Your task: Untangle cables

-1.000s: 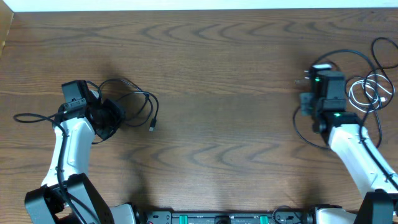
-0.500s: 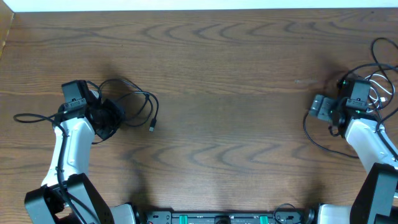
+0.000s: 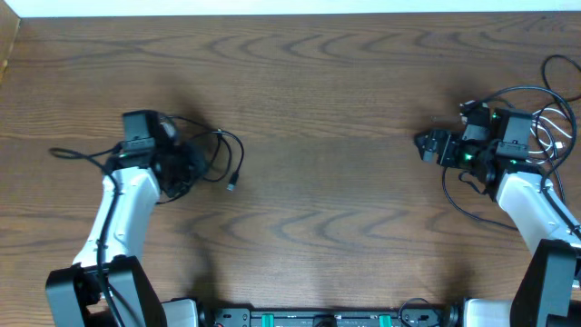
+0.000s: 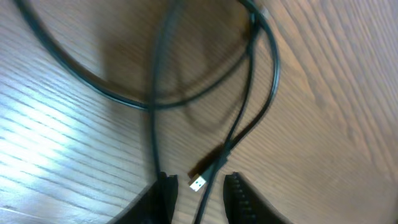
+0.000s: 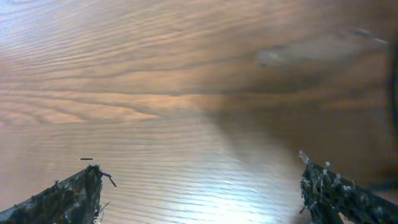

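On the left lies a looped black cable [image 3: 221,143], its USB plug [image 3: 231,186] pointing down. My left gripper [image 3: 186,171] hovers over that loop. In the left wrist view the black cable [image 4: 155,93] crosses itself, and the plug [image 4: 198,183] and one strand are seen through the narrow gap of my left gripper [image 4: 199,199], whose jaws stand slightly apart and do not pinch them. My right gripper [image 3: 428,145] is wide open over bare wood [image 5: 202,193]. To its right lie a white cable [image 3: 549,134] and black cables [image 3: 508,91].
A black cable loop [image 3: 458,195] curves on the table under my right arm. The table's far edge [image 3: 290,14] runs along the top, and the arm bases [image 3: 309,318] sit at the near edge.
My left arm shifted right, dragging the black cable with it, and its jaws parted slightly. My right gripper opened wide and swung left, away from the cable pile.
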### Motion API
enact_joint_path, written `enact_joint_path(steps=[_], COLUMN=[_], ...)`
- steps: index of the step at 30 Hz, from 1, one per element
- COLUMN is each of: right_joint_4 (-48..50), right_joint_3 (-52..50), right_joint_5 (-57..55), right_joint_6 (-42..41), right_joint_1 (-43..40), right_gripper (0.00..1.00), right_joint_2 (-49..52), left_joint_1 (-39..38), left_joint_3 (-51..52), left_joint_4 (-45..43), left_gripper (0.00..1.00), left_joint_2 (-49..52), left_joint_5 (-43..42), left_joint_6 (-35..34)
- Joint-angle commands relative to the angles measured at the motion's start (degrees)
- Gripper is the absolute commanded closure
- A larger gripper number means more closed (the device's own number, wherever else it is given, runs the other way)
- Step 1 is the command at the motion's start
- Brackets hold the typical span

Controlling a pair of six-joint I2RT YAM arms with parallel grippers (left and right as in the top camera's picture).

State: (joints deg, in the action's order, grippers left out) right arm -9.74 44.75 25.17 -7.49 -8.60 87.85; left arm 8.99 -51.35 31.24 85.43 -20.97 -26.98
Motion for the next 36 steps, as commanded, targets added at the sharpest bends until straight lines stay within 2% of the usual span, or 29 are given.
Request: enact_joint_path(steps=[1, 2, 5, 7, 8, 9, 12, 15, 21, 28, 32, 36], right_joint_4=[1.46, 1.88, 2.69, 3.23, 3.39, 3.58, 3.85, 4.28, 6.75, 7.45, 7.58, 7.56], right_joint_3=[-0.31, -0.31, -0.31, -0.31, -0.31, -0.31, -0.31, -0.31, -0.31, -0.31, -0.31, -0.31], right_joint_5=[5.35, 5.4, 5.4, 5.4, 5.35, 5.33, 5.22, 5.31, 15.39, 17.9, 17.86, 17.86], right_joint_6=[-0.61, -0.61, -0.61, -0.59, -0.59, -0.59, -0.59, -0.61, -0.63, -0.66, -0.63, -0.63], right_joint_1=[2.71, 3.72, 5.55, 6.73, 7.3, 7.76, 8.68, 9.09, 9.18, 9.18, 9.18, 9.18], right_gripper=[0.01, 0.01, 0.01, 0.01, 0.01, 0.01, 0.01, 0.01, 0.01, 0.01, 0.01, 0.01], right_joint_2=[0.11, 0.11, 0.11, 0.11, 0.11, 0.11, 0.11, 0.11, 0.11, 0.11, 0.11, 0.11], left_joint_1=[-3.41, -4.92, -7.23, -8.31, -8.72, -8.96, -9.2, -9.75, -12.04, -17.79, -21.68, -23.1], left_joint_3=[0.31, 0.31, 0.31, 0.28, 0.28, 0.24, -0.02, -0.66, -0.74, -0.74, -0.74, -0.74], left_joint_4=[0.15, 0.15, 0.83, 1.68, 2.12, 2.38, 2.58, 2.62, -2.29, -3.96, -9.73, -13.22], left_gripper=[0.58, 0.46, 0.31, 0.31, 0.53, 0.92, 0.93, 0.93, 0.92, 0.92, 0.85, 0.5], left_joint_2=[0.31, 0.31, 0.31, 0.31, 0.28, 0.28, 0.26, 0.22, 0.22, 0.22, 0.22, 0.22], left_joint_5=[2.67, 2.84, 2.82, 2.82, 2.82, 2.75, 1.62, -5.27, -26.69, -29.94, -34.36, -29.9], left_joint_6=[0.81, 0.81, 0.79, 0.81, 0.79, 0.66, -1.62, -1.79, -1.77, -5.49, -5.73, -5.7])
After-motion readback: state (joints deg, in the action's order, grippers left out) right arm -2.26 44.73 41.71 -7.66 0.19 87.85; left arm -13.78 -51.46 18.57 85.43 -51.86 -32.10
